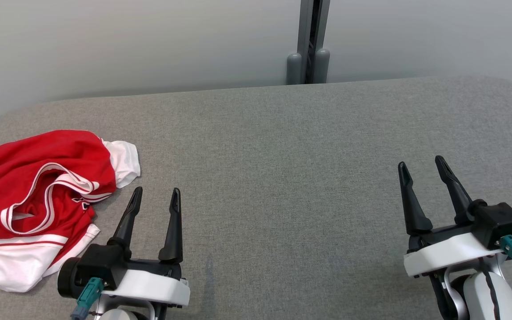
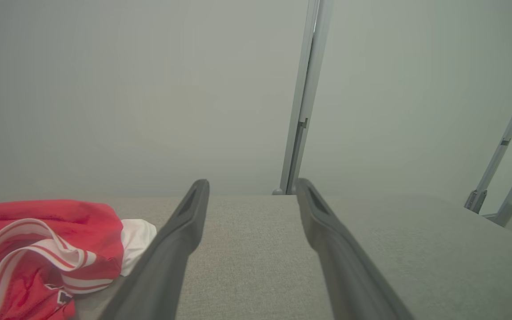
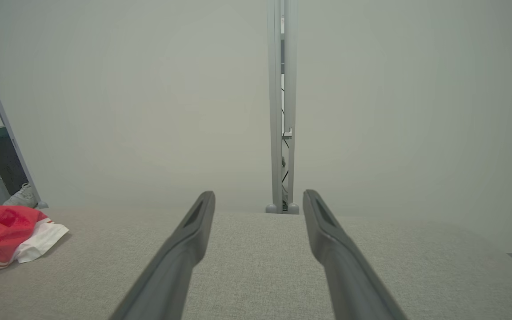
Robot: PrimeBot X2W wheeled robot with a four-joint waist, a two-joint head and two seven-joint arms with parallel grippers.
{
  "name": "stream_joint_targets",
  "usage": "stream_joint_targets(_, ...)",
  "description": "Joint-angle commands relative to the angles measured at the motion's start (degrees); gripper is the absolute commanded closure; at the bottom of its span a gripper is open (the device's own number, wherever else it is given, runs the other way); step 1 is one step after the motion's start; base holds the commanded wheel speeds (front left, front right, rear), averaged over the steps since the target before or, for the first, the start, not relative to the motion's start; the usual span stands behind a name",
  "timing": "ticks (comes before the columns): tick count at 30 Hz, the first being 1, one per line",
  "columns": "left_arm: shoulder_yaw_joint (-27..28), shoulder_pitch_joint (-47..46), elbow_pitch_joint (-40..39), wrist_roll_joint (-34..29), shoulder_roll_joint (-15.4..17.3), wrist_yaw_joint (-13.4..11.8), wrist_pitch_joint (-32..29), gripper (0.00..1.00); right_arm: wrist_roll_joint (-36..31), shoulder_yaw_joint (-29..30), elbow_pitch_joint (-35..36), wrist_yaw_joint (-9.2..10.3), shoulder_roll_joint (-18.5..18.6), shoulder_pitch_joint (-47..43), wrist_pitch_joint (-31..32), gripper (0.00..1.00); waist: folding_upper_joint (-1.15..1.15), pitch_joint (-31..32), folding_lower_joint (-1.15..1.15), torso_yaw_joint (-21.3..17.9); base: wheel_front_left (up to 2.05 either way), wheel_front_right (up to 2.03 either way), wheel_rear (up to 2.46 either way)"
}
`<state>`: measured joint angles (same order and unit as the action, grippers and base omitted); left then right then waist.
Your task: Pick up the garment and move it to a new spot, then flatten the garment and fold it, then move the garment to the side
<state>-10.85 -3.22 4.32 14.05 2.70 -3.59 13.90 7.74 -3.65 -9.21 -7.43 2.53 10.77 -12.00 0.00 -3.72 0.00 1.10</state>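
Loosely heaped, garment runs near-to-far; left pincer and right pincer gape empty.

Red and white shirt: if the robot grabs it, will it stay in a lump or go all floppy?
Probably floppy: the red and white shirt lies crumpled in soft folds on the grey surface, so it should droop when lifted. It looks thin, so likely light.

The left gripper and right gripper match: two long tapered black fingers, black block, white plastic shell underneath. Each one's got a teal cable plug on its side.
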Motion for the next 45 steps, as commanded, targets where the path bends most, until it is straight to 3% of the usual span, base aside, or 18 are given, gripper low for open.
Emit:
stream_joint_targets(1, 0.3, 0.2, 0.0, -1.2, 0.3, 0.0, 0.3, 0.0, -1.0, -0.2, 0.0, -0.09, 0.4, 0.6, -0.7, 0.0, 0.0, -0.1, 0.0, 0.0, 0.0, 0.0, 0.0)
stream_joint_targets(18, 1.2, 1.2, 0.0, -4.6, 0.3, -0.5, 1.3, 0.0, -6.7, -2.8, -0.5, -0.06, 0.6, 1.2, -3.4, 0.0, 0.0, -0.8, 0.0, 0.1, 0.0, 0.0, 0.0)
stream_joint_targets(28, 1.6, 1.3, 1.9, 1.4, 0.3, 1.2, 1.3, 0.0, 2.6, -3.9, -3.0, -0.05, 0.5, 1.1, -3.3, 0.0, 0.0, -0.6, 0.0, 0.0, 0.0, 0.0, 0.0)
stream_joint_targets(45, 1.3, 0.8, 3.6, 2.6, 0.3, 2.1, 1.3, 0.0, 3.7, -4.1, -5.3, -0.05, 0.5, 1.4, -3.3, 0.0, 0.0, -0.3, 0.0, 0.0, 0.0, 0.0, 0.0)
